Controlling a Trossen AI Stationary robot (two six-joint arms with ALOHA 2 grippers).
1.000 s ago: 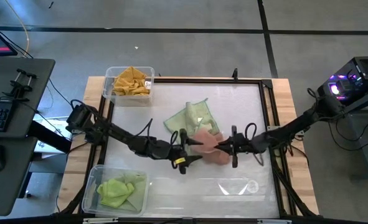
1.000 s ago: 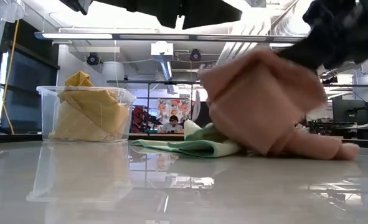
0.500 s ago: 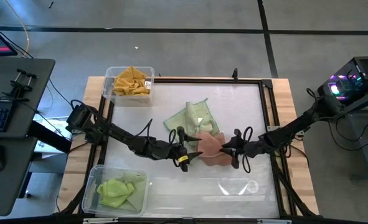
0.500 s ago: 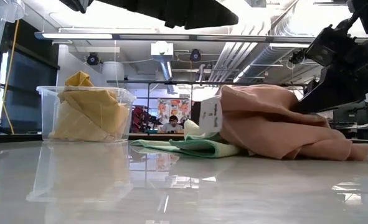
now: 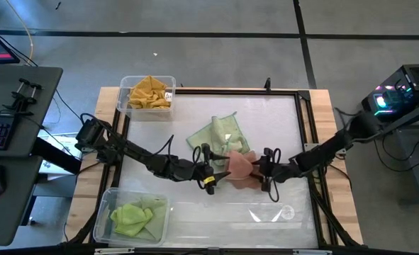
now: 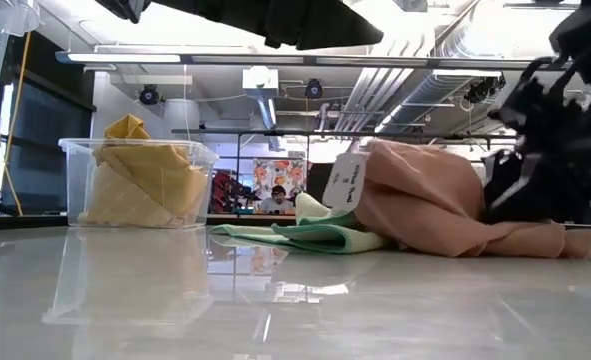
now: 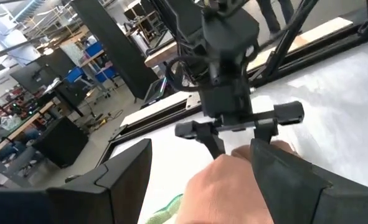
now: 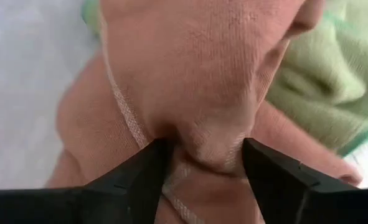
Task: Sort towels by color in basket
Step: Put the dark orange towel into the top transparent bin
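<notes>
The salmon pink towel [image 5: 237, 168] lies in a crumpled heap on the white table, its far edge over the pale green towel [image 5: 220, 134], which lies rumpled. My right gripper [image 5: 260, 171] is open at the pink towel's right side, and a raised fold [image 8: 202, 124] stands between its fingers. Open as well, my left gripper [image 5: 216, 173] is well above the pink towel's left side. Mustard yellow towels [image 5: 149, 92] fill the far-left basket [image 5: 124, 83]. Lime green towels [image 5: 132, 218] lie in the near-left basket [image 5: 110, 195]. My right gripper slants down from the table's right, its open fingers [image 8: 143, 180] on either side of a raised fold of the pink towel [image 8: 199, 149]. Whether they touch the cloth, I cannot tell. My left gripper does not touch the towel.
A white label [image 6: 347, 182] sticks up from the pink towel. A dark frame [image 5: 305, 127] runs around the white table top. Bare table lies along the near edge [image 5: 252, 212] and at the far right [image 5: 273, 113].
My right gripper has opened and let go of the pink towel, and come down toward the table. The towel, held up off the table a second ago, has dropped and now lies as a heap.
</notes>
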